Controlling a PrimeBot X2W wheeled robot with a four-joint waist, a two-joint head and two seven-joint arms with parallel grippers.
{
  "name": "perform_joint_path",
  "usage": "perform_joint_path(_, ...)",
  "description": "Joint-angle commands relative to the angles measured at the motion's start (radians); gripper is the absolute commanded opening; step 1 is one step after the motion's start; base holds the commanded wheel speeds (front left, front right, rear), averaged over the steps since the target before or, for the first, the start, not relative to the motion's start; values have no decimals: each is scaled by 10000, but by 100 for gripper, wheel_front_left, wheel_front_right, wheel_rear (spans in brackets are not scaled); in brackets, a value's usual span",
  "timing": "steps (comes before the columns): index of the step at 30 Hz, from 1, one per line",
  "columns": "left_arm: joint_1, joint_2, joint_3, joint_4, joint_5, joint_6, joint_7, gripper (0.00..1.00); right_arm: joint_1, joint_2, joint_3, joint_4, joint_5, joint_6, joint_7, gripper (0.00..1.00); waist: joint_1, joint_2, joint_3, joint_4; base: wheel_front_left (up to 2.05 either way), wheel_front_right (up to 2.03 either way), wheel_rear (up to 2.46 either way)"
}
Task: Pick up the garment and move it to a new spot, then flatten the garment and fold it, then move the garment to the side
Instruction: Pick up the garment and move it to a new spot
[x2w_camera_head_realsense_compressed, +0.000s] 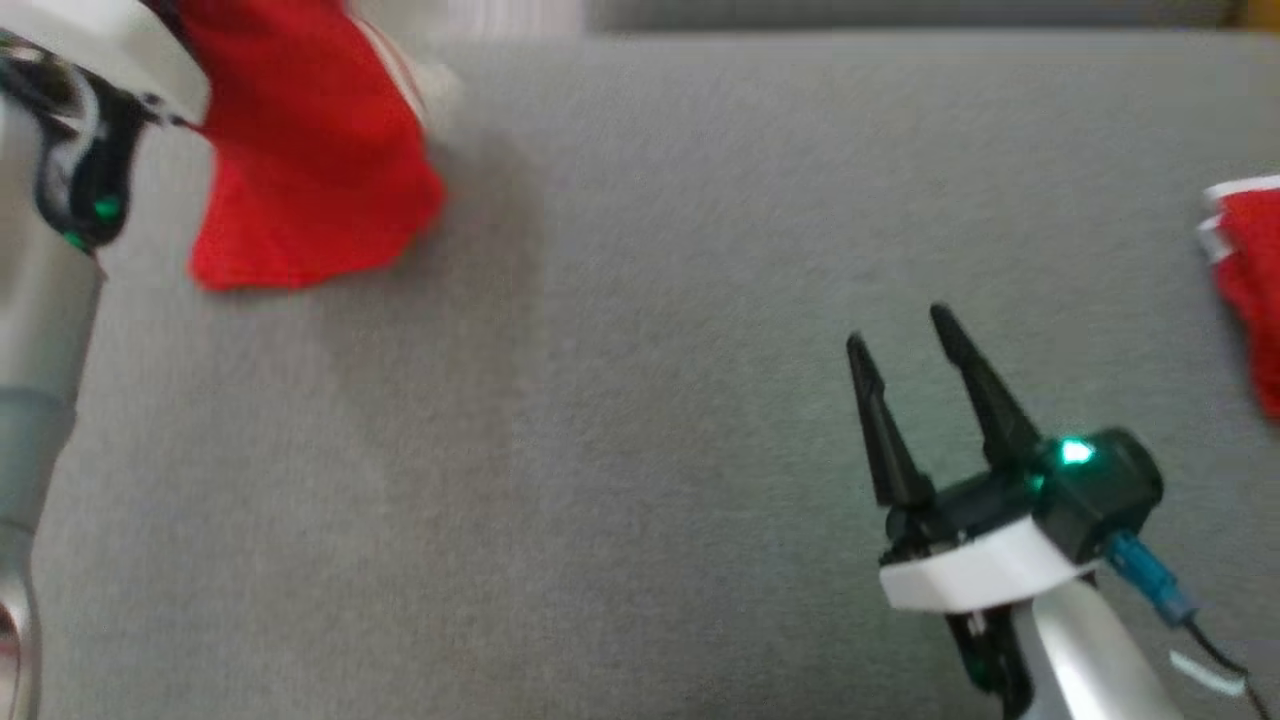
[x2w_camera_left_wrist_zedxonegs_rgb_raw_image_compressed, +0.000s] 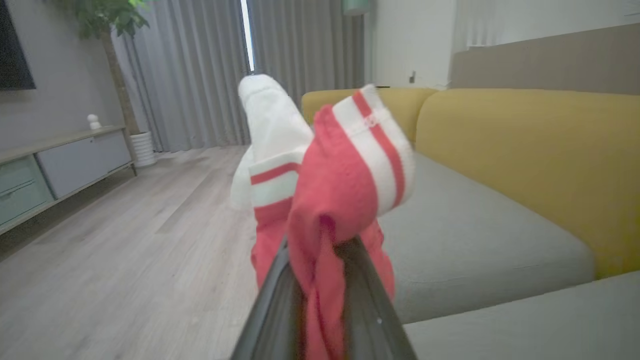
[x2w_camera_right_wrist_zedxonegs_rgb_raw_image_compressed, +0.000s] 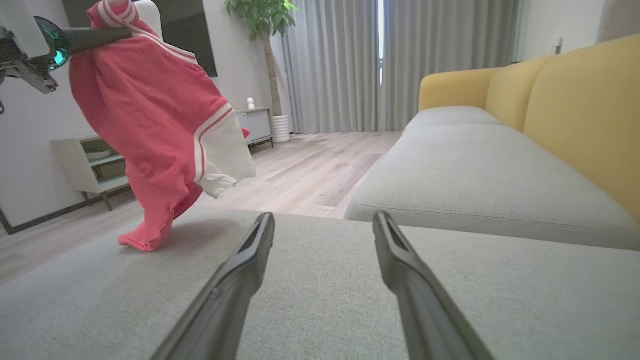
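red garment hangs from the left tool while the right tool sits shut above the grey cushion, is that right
Not quite: the right tool is open, fingers apart, above the grey cushion, as the right wrist view shows. The red garment does hang from the left tool.

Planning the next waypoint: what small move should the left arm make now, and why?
Probably lower the left end effector toward the grey cushion: it is shut on the red garment, which hangs with its bottom hem touching it, while the right end effector is open.
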Motion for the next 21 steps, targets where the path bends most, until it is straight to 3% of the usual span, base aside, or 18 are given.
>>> perform_joint_path(1,-343,582,120,-529,-116,19,51,0,36,121,238,-377,84,67,-104,100,3,-1,-1089,-824,0,0,0)
perform_joint_path(7,137,580,-876,-2253,-991,18,295,0,797,233,180,-599,367,67,-106,100,3,-1,-2037,-1702,0,0,0)
perform_joint_path(12,767,-77,-1409,-3185,-1135,41,43,0,1167,264,-170,-1025,521,67,-107,100,3,-1,-2178,-2274,0,0,0)
perform_joint_path(21,3049,-1312,-2940,-2663,-750,190,-894,0,1254,269,-307,-1198,724,67,-108,100,3,-1,-1656,-2853,0,0,0)
